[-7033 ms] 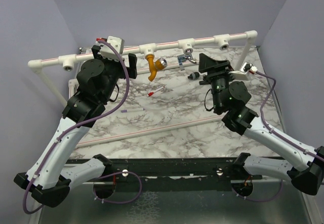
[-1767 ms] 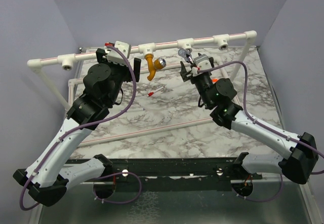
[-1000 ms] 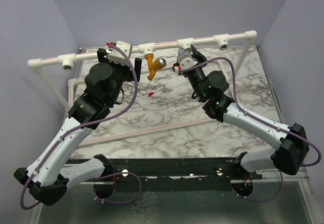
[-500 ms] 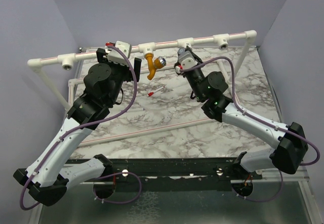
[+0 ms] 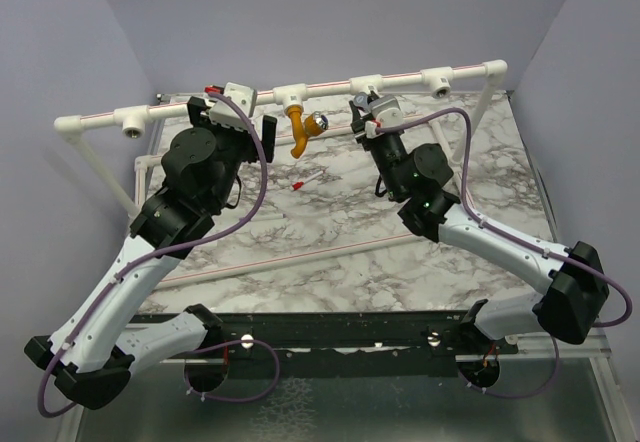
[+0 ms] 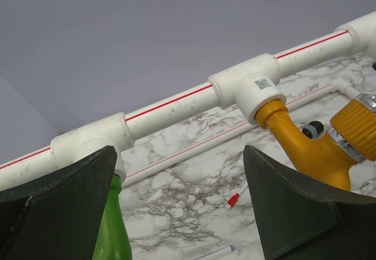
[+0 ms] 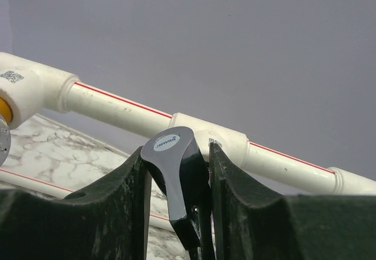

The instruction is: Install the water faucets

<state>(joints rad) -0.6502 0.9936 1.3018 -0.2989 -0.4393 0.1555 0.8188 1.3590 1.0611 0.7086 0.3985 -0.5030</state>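
We see a glossy, grey-veined marble tabletop (image 5: 330,227) under a smooth white plastic pipe (image 6: 170,101) with a thin red stripe. The curved mustard-orange faucet (image 6: 305,145) sits in a tee joint (image 6: 252,86). The green plastic faucet (image 6: 114,236) stands just inside our spread, empty left fingers (image 6: 59,201). Our right fingers (image 7: 111,213) clench the grey metal faucet (image 7: 176,177) by its dark glossy lever, close under the pipe.

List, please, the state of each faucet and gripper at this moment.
Green faucet, plugged into the pipe.
Orange faucet, plugged into the pipe.
Grey faucet, gripped, held up at the pipe; seating unclear.
Left gripper, open, holding nothing.
Right gripper, shut on the grey faucet.
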